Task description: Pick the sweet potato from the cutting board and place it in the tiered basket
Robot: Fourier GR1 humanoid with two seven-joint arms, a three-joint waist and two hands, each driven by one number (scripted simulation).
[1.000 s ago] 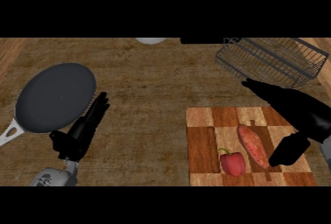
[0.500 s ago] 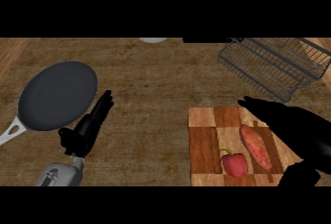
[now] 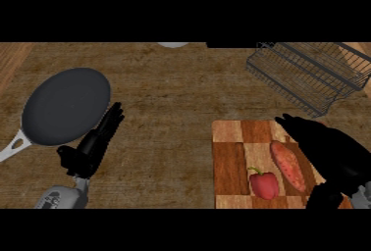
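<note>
Sweet potato (image 3: 287, 165) right of pepper (image 3: 264, 184) on cutting board (image 3: 230, 157).

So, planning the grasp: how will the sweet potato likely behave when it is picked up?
The sweet potato looks long and tapered, so it may roll sideways on the flat cutting board if nudged. It probably stays stiff when lifted. The red pepper sits close beside it, so the right hand might bump that.

counter (image 3: 181, 88): brown wood-grain top | frying pan (image 3: 66, 105): dark, round, near the counter's left edge, pale handle running off toward the left edge | red bell pepper (image 3: 264, 184): green stem, on the checkered board near its front edge | pale round object (image 3: 172, 44): at the counter's back edge, mostly cut off
</note>
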